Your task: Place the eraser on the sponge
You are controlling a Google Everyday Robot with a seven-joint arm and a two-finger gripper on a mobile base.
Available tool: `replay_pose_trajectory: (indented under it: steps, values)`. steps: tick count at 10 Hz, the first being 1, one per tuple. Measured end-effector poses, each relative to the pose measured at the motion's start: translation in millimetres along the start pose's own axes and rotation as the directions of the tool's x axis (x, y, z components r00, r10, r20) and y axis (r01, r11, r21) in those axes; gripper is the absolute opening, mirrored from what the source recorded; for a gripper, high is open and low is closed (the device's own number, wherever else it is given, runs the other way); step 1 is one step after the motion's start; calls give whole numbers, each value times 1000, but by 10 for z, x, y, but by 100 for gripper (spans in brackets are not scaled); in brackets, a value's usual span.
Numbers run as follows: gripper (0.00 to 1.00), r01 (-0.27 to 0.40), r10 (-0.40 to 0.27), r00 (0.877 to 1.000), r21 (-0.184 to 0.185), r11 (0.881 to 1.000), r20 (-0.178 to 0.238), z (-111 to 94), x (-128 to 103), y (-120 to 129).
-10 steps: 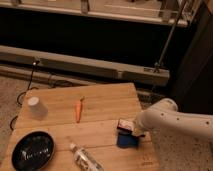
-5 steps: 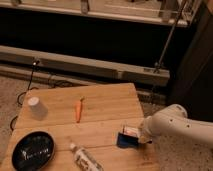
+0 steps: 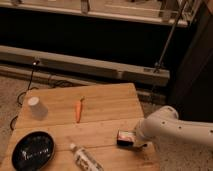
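Broad wooden table (image 3: 100, 102) across the lower half. White robot arm (image 3: 175, 127) reaching in from the right over the table's near right corner. Round black plate (image 3: 33, 150) at the near left, a clear bottle (image 3: 85, 159) lying just beside it. White cup (image 3: 36, 107) farther back on the left, orange carrot (image 3: 78, 109) mid-table.

Eraser (image 3: 125, 137), a black block with a red-and-white strip, near the right front edge, hard against the gripper (image 3: 138, 139) at the arm's tip. Sponge not to be made out, perhaps hidden under the eraser. Cannot tell whether the gripper is clamped on the eraser or loose beside it.

Judged to be the placing step: fits an eraser being set down on the pad, fits equally one already resting there. Either way, calls for making sure the block sits flat and centred, with no sideways drag.
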Motion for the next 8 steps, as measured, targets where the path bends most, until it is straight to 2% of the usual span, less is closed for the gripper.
replay_pose_trajectory:
  steps: [3, 7, 8]
  values:
    - [30, 22, -22, 1000, -17, 1000, -6, 103, -127, 13]
    - [70, 24, -25, 998, -26, 999, -54, 228, -51, -1]
    - [77, 23, -25, 998, -24, 999, -63, 247, -39, -12]
